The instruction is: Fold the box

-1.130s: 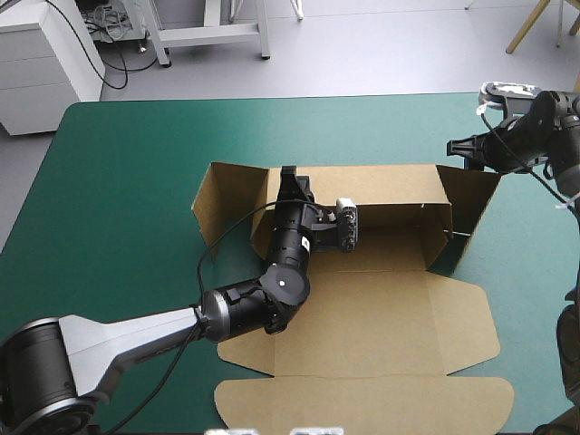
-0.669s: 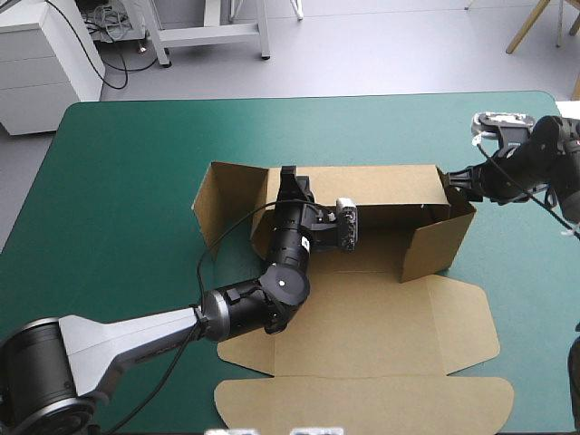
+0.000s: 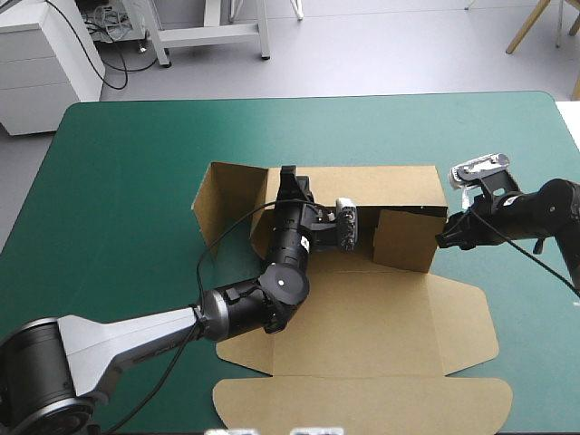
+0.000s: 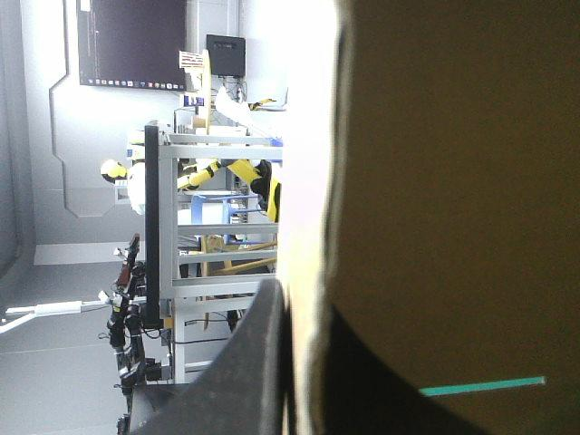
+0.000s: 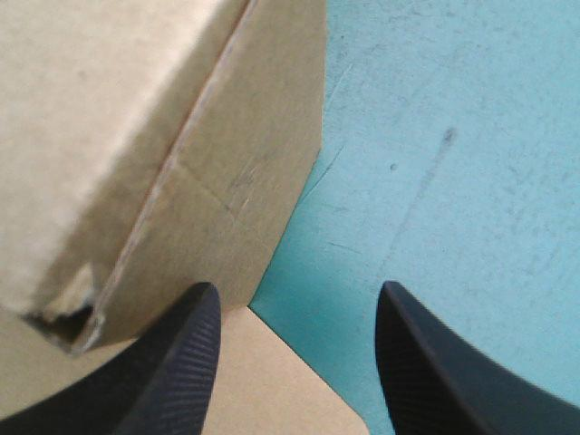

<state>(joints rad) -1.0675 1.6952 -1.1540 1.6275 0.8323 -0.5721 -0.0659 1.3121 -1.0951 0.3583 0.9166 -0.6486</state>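
- The left gripper (image 3: 288, 181) is all but closed on the box (image 3: 362, 317), pinching the top edge of the upright back wall (image 3: 399, 186) near its 9 o'clock end. The wrist view shows board pressed against one black finger.
- The right gripper (image 3: 442, 239) is spread wide and holds nothing. It sits just at 3 o'clock of the right side flap (image 3: 408, 243), with bare teal-green cover between its fingers.
- The box lies mid-tabletop (image 3: 118, 199). Its base and front panels (image 3: 362, 399) are flat toward 6 o'clock and the back wall is raised at 12.
- The right side flap stands turned inward. The left side flap (image 3: 231, 204) splays outward toward 9 o'clock.
- Risk: nothing clamps the right flap, so board springiness could swing it back out once the gripper leaves its side.
- Risk: a sideways push toward 9 o'clock could slide the whole sheet or tug the wall from the left pinch, since that single hold anchors it.
- Risk: pressing low on the flap may crease it off its score line.
- Risk: the left flap is not yet tucked, so the back wall may lean or drop if released.
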